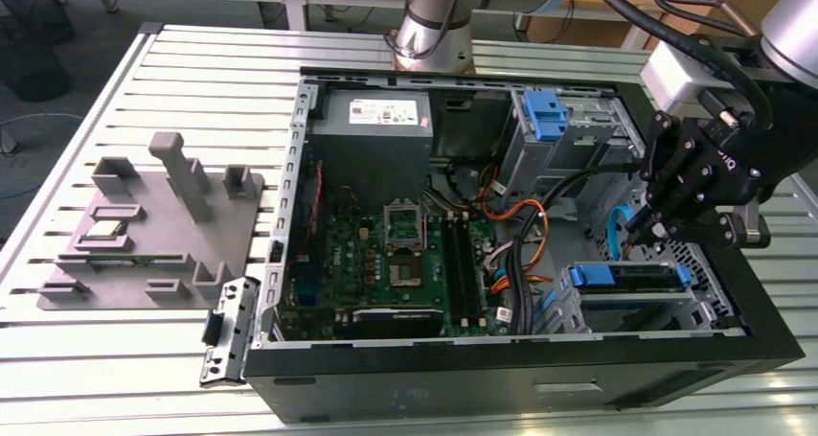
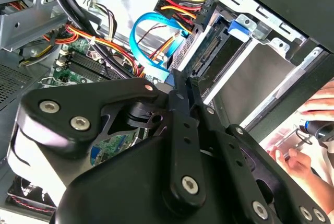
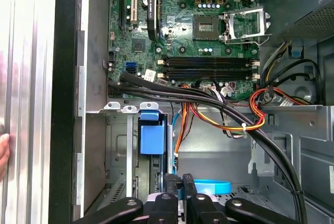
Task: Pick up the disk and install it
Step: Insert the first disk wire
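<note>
The disk (image 1: pixel 623 281), a grey drive in a bright blue carrier, sits in the lower drive bay at the front corner of the open computer case (image 1: pixel 511 369). In the first wrist view its blue carrier tab (image 3: pixel 152 132) stands in the bay. In the second wrist view its connector edge (image 2: pixel 209 51) faces the red, yellow and black power plug. My gripper (image 1: pixel 635 240) hangs just above that bay, on the exterior view's right. Its black fingers nearly meet at the tips (image 2: pixel 185 80) close to the disk's connector end and a blue data cable (image 2: pixel 143 36). They look almost shut, most likely with something thin between them (image 3: pixel 178 182).
A lone blue bracket (image 1: pixel 543 115) sits in the upper bay beside the power supply (image 1: pixel 374 115). Thick black cables (image 3: pixel 209 101) and coloured wires cross the motherboard (image 1: pixel 397 254). A grey fixture block (image 1: pixel 147 230) stands on the table. A person's hand (image 2: pixel 313 112) is beside the case.
</note>
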